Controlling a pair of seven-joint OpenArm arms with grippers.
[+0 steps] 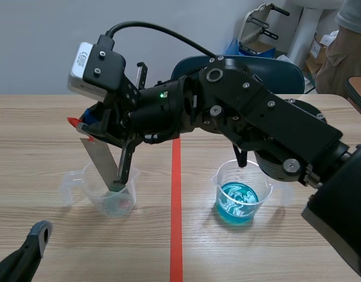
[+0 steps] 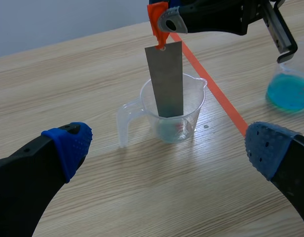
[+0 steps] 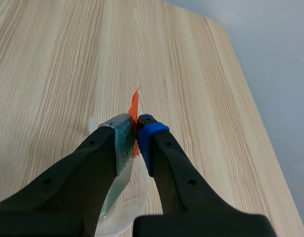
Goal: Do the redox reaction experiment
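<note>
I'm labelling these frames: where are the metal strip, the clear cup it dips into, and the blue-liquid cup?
metal strip (image 2: 165,79), left wrist view, flat face.
clear cup (image 2: 194,112), left wrist view, side wall.
blue-liquid cup (image 1: 243,205), scene view, front wall.

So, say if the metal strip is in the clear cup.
In. The right claw holds the metal strip by its orange tab, its lower end below the rim of the clear cup; touching bottom: cannot tell.
</note>
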